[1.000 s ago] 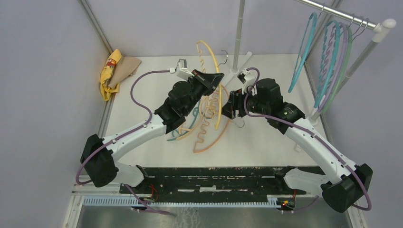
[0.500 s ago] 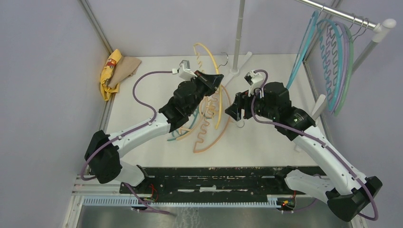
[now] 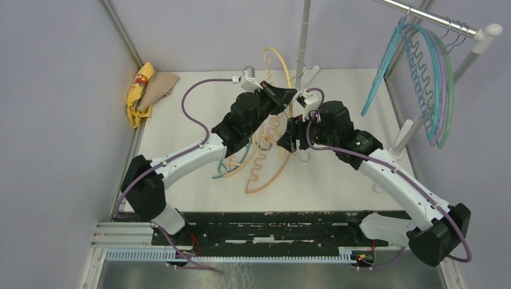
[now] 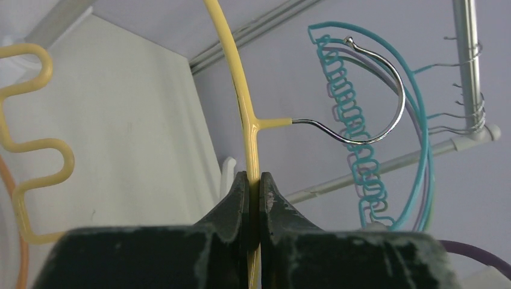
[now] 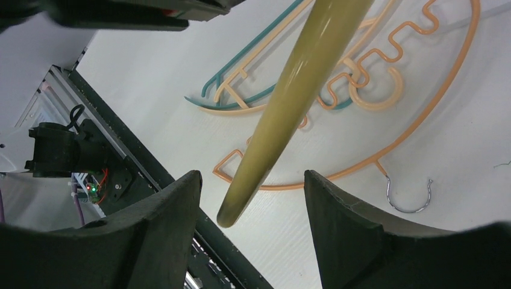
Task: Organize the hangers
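Hanger (image 4: 235,66), smooth wavy yellow plastic, pinched by left pincer (image 4: 253,177), right pincer (image 5: 252,176) gaping.

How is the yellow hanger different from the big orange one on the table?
The yellow hanger is up in the air, pinched by the shut left pincer; the orange hanger lies flat on the table, ungripped. Yellow is paler than orange. Both have a wiggly strip and a metal hook.

Our left arm (image 3: 193,158) reaching toward 2 o'clock, left gripper (image 4: 253,179) pinched on yellow hanger (image 4: 252,150), right arm (image 3: 398,180) toward 10 o'clock, right gripper (image 5: 250,176) agape.
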### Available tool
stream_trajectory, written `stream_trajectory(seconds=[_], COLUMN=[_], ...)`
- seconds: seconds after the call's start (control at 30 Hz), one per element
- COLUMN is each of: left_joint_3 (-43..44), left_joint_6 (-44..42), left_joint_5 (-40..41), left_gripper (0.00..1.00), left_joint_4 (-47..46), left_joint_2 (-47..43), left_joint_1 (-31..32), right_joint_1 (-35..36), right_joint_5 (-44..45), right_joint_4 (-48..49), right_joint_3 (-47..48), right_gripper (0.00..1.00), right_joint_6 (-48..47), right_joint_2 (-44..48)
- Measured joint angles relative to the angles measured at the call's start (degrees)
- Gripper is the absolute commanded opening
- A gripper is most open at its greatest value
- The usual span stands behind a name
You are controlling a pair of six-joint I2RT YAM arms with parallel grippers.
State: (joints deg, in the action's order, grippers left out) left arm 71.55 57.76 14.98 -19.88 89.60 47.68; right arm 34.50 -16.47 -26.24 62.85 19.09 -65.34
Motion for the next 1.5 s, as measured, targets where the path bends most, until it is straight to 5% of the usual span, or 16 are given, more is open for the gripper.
stream_trajectory(seconds=[0.3, 0.57, 0.67, 0.73, 0.83, 0.87, 1.23, 1.4, 1.5], left_joint_3=[-1.01, -6.71, -7.30, -7.41, -7.63, -7.91, -14.19, -22.29, -26.16], left_joint_6=[4.46, 9.01, 9.09, 8.52, 5.77, 4.85, -17.40, -23.19, -24.96], left_joint_5=[-8.57, -8.76, -8.98, -9.09, -9.60, -9.77, -17.75, -18.05, -17.97], left_gripper=[0.03, 0.03, 0.04, 0.22, 0.97, 1.00, 0.99, 0.84, 0.83], left_joint_4=[-3.23, -6.14, -5.81, -5.38, -3.50, -2.97, 2.93, 8.92, 13.11], left_joint_2=[0.33, -0.74, -1.99, -3.13, -5.66, -6.78, -25.27, -27.61, -26.91], left_joint_1=[-0.02, -1.16, -1.36, -1.31, -1.31, -1.22, -0.68, -0.68, -0.68], right_joint_1=[0.57, 1.57, 1.57, 2.05, 2.47, 2.23, 0.55, 0.52, 0.52], right_joint_5=[2.84, 7.85, 9.92, 10.78, 12.11, 13.66, 28.59, 33.73, 36.68], right_joint_4=[2.97, 4.63, 5.22, 5.60, 5.97, 5.81, -2.86, -9.77, -12.41], right_joint_3=[-2.95, -8.07, -8.90, -8.98, -9.01, -9.01, -8.31, 1.33, 8.11], right_gripper=[0.60, 0.10, 0.08, 0.08, 0.06, 0.05, 0.05, 0.05, 0.05], right_joint_6=[-0.07, 1.16, 0.31, -0.17, -0.98, -0.85, 0.59, 0.59, 0.61], right_joint_2=[-1.14, 0.00, 0.90, 1.77, 2.78, 3.08, 6.64, 6.51, 5.60])
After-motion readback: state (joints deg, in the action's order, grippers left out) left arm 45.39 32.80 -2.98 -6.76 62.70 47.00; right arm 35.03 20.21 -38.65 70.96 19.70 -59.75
